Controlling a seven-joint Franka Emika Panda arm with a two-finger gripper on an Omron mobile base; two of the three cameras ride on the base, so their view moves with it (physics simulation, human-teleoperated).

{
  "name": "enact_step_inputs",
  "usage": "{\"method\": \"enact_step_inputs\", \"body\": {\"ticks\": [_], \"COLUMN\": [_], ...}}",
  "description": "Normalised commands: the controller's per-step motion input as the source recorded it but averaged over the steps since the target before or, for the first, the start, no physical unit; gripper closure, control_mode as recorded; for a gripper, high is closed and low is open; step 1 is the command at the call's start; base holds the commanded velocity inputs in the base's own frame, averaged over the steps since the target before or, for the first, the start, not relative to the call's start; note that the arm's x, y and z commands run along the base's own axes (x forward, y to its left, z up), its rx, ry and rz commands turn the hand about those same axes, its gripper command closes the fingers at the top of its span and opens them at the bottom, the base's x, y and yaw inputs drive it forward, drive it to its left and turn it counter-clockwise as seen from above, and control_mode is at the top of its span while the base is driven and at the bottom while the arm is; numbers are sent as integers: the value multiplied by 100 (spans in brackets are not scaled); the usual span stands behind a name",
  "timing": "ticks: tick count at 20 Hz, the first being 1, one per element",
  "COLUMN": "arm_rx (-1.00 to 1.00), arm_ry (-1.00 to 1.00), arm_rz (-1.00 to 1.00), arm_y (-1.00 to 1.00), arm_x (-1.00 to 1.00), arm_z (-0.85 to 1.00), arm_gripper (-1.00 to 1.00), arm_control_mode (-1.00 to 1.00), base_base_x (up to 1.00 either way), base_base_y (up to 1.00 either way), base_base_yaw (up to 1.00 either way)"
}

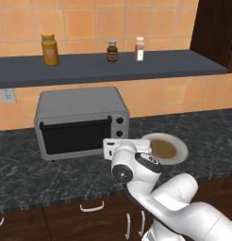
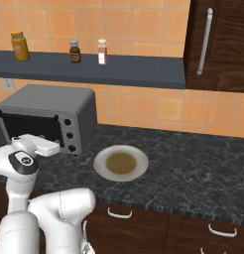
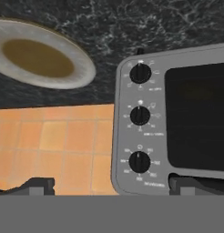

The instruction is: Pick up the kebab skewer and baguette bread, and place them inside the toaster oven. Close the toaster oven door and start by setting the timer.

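The grey toaster oven (image 1: 75, 104) (image 2: 50, 101) stands on the dark counter with its door (image 1: 74, 136) (image 3: 200, 113) shut. Nothing can be made out behind the dark glass. The kebab skewer and the baguette bread are out of view. My gripper (image 3: 114, 186) is open and holds nothing; its hand (image 1: 119, 148) (image 2: 40, 146) hovers just in front of the oven's right side. In the hand view, which is rolled upside down, three black knobs (image 3: 140, 115) stand in a column straight ahead. The round plate (image 1: 182, 151) (image 2: 101, 166) (image 3: 82, 76) right of the oven is bare.
A dark shelf (image 1: 136, 68) above the oven carries an orange jar (image 1: 50, 49) and two small bottles (image 1: 112, 51). A dark wood cabinet (image 2: 218, 44) hangs at the right. A wall outlet (image 1: 8, 95) sits left of the oven. Drawer fronts run below the counter edge.
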Motion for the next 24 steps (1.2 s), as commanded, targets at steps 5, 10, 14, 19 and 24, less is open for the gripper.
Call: {"method": "enact_step_inputs", "body": {"ticks": [5, 10, 14, 19, 24], "arm_rx": [0, 0, 0, 0, 0], "arm_ry": [-13, -13, -12, -10, -8], "arm_rz": [17, 17, 17, 17, 18], "arm_y": [-90, -71, -76, -73, -72], "arm_x": [53, 50, 33, 25, 37], "arm_z": [-88, -97, -100, -100, -100], "arm_gripper": [-100, -100, -100, -100, -100], "arm_control_mode": [-100, -100, -100, -100, -100], "base_base_x": [0, 0, 0, 0, 0], "base_base_y": [0, 0, 0, 0, 0], "base_base_yaw": [0, 0, 0, 0, 0]}}
